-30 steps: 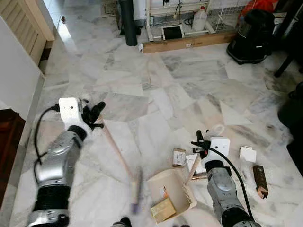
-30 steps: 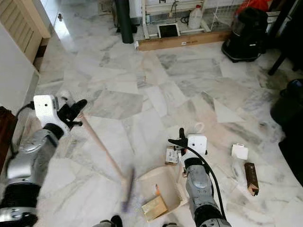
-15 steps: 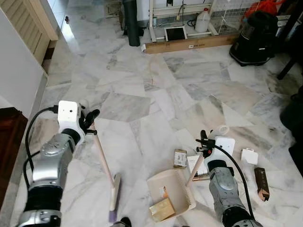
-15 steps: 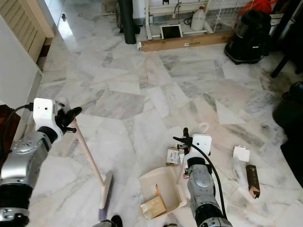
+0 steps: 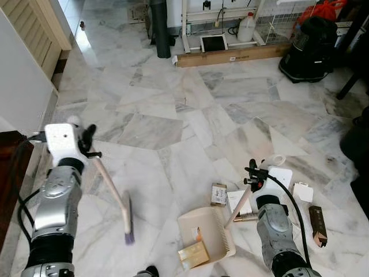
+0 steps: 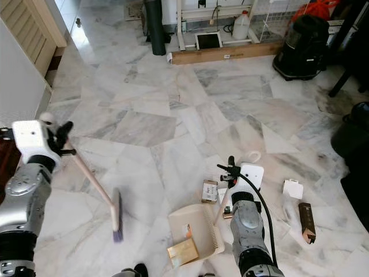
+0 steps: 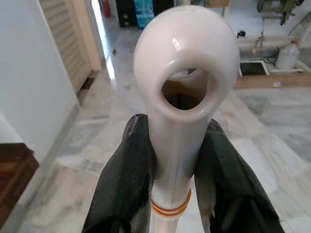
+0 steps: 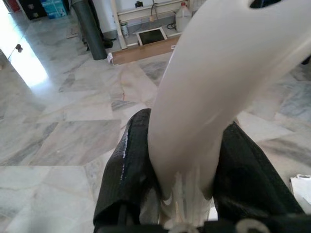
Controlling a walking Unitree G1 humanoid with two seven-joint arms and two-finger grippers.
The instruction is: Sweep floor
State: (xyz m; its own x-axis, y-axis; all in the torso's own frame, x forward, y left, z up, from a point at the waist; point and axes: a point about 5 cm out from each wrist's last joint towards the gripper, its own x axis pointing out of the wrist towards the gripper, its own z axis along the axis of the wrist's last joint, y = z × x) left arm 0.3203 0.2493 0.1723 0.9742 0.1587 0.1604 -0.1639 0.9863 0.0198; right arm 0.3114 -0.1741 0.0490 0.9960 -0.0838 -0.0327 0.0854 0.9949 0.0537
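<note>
My left gripper [image 5: 88, 140] is shut on the top of a broom handle [image 5: 108, 182], at the left. The pale handle slants down to the broom head [image 5: 127, 222] with purple bristles on the marble floor. In the left wrist view both black fingers [image 7: 130, 165] clamp the white looped handle end [image 7: 182, 92]. A cream dustpan [image 5: 211, 228] lies right of the broom head with a yellowish box [image 5: 193, 254] in it. My right gripper [image 5: 253, 173] is shut on the dustpan handle [image 5: 237, 209]. Litter lies by the pan: a small brown box [image 5: 218, 193] and a white card [image 5: 236, 196].
A white box [image 5: 301, 191] and a brown carton [image 5: 317, 222] lie at the right. A black vacuum cleaner [image 5: 310, 45], a long cardboard box [image 5: 230, 56], a dark post [image 5: 159, 29] and a white jug [image 5: 247, 29] stand at the back. A wall [image 5: 23, 92] and dark step [image 5: 10, 167] lie left.
My left arm has swung the broom to the left, so its head has slid away from the dustpan. The right gripper and dustpan have stayed put.
</note>
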